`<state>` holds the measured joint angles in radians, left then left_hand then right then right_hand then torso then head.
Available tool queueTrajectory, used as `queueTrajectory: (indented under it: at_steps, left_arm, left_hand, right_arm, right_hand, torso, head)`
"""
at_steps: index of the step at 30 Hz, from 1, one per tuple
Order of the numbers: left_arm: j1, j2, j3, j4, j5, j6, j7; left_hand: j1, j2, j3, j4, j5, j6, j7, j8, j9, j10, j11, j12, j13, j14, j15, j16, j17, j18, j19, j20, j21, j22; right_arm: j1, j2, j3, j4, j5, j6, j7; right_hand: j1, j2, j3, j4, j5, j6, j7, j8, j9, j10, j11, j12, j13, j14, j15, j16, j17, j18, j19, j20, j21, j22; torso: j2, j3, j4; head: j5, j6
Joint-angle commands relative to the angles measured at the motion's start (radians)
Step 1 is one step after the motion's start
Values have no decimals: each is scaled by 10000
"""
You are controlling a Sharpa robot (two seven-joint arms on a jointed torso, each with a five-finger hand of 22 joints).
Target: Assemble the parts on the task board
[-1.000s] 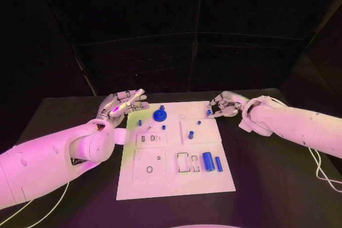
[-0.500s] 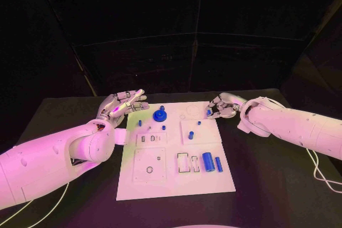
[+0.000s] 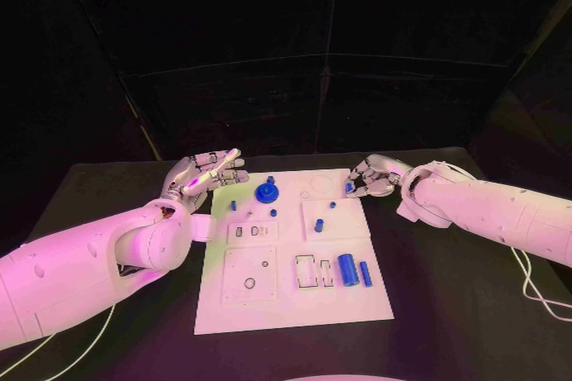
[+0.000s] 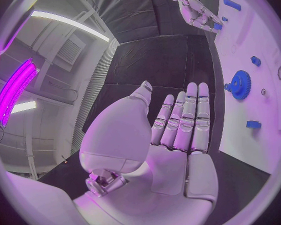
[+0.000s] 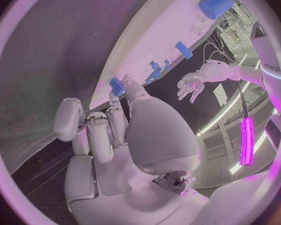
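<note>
Right hand (image 3: 372, 179) sits at the far right corner of the task board (image 3: 293, 311), thumb and a finger pinched on a small blue part (image 5: 116, 86); other fingers curled in beside it. Part is still on the board surface, just at the corner.

Left hand (image 3: 205, 173) hovers off the board's far left edge, palm sideways, fingers straight and apart, holding nothing.

On the board: blue gear (image 3: 267, 190) at the far end, a few short blue pegs near it, blue cylinder (image 3: 347, 269) and a thin blue bar (image 3: 364, 273) near the right edge, closer to me.

My read: step in hand is grasping this part to pick it up. Can't tell from here which recess it belongs to.

To do it well:
- keep the pinch firm, part axis square to the board
- come in above the seat, then lower straight
- don't sweep across the pegs or gear
- release only once it bottoms out
- left hand stays clear
</note>
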<state>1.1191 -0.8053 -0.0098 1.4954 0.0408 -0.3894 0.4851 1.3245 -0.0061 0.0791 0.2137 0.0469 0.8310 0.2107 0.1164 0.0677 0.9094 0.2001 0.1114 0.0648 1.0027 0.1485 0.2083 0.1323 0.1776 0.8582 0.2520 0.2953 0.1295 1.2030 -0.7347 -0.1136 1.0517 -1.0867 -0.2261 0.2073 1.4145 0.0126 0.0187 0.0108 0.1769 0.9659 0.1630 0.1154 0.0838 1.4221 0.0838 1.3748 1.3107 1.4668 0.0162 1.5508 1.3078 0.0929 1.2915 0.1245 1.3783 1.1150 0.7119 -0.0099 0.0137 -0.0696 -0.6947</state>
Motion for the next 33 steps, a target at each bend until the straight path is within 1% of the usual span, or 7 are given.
queueTrajectory:
  at_steps: [1, 6, 11, 17, 23, 29, 33]
  left_arm:
    - [13, 10, 8, 24, -62, 103, 61]
    - [13, 9, 8, 35, -62, 106, 60]
    - [13, 7, 8, 38, -62, 105, 60]
    - [13, 6, 8, 39, -62, 105, 57]
    - [13, 5, 8, 37, -62, 109, 51]
    - [13, -1, 8, 37, -62, 108, 49]
    - [13, -22, 8, 46, -62, 105, 42]
  left_hand:
    - [86, 45, -10, -56, -1, 28, 434, -31, -10, 19, 41, -34, -9, -11, 66, -61, 16, 10, -15, 77, -51, -10]
    - [86, 45, -10, -56, -1, 28, 434, -31, -10, 19, 41, -34, -9, -11, 66, -61, 16, 10, -15, 77, -51, -10]
    - [86, 45, -10, -56, -1, 28, 434, -31, -10, 19, 41, -34, -9, -11, 66, -61, 16, 10, -15, 77, -51, -10]
    - [86, 45, -10, -56, -1, 28, 434, -31, -10, 19, 41, -34, -9, -11, 66, -61, 16, 10, -15, 77, -51, -10]
    - [86, 45, -10, -56, -1, 28, 434, -31, -10, 19, 41, -34, -9, -11, 66, -61, 16, 10, -15, 77, -51, -10]
    - [86, 45, -10, -56, -1, 28, 434, -31, -10, 19, 41, -34, -9, -11, 66, -61, 16, 10, -15, 77, -51, -10]
    - [86, 45, -10, -56, -1, 28, 434, -31, -10, 19, 41, -34, -9, -11, 66, -61, 16, 10, -15, 77, -51, -10]
  right_arm:
    - [9, 8, 1, -12, -48, 71, -47]
    - [7, 23, 1, -34, -48, 77, -51]
    - [3, 46, 1, -38, -48, 40, -25]
    - [-4, 55, 1, -48, -49, -56, 19]
    - [-6, 67, 1, -63, -39, -124, 39]
    - [-8, 61, 1, -22, -36, -484, 52]
    - [-7, -20, 2, 144, 38, -747, -35]
  right_hand:
    - [1, 112, 47, -9, -59, 68, -7, 29, 15, 19, -72, 49, 829, 927, -103, 18, 2155, 1, 11, -73, 12, 10]
    - [1, 112, 47, -9, -59, 68, -7, 29, 15, 19, -72, 49, 829, 927, -103, 18, 2155, 1, 11, -73, 12, 10]
    - [-8, 192, 90, -2, -62, 222, -55, 78, 22, 83, -113, 117, 889, 938, -135, 35, 2202, -15, 67, -101, 50, 94]
    - [1, 385, 213, 7, -74, 649, -213, 266, 72, 199, -242, 241, 999, 948, -239, 48, 2236, -31, 137, -183, 98, 190]
    - [33, 538, 361, -16, -412, 964, -366, 431, 105, 263, -375, 299, 1057, 951, -365, 50, 2247, -39, 162, -301, 113, 223]
    - [58, 626, 466, -40, -443, 1077, -430, 493, 113, 299, -433, 328, 1088, 957, -420, 60, 2273, -51, 201, -357, 138, 281]
    - [79, 677, 529, -56, -430, 1078, -443, 493, 106, 288, -451, 307, 1071, 960, -436, 64, 2284, -57, 219, -378, 149, 307]
  torso:
    - [-1, -2, 6]
    - [-4, 2, 0]
    - [0, 3, -1]
    - [1, 2, -5]
    - [-3, 2, 2]
    - [-5, 3, 4]
    - [-8, 4, -10]
  head:
    - [-21, -13]
    - [-23, -24]
    - [-36, -45]
    - [-37, -59]
    - [-44, -72]
    - [-50, -72]
    - [-6, -82]
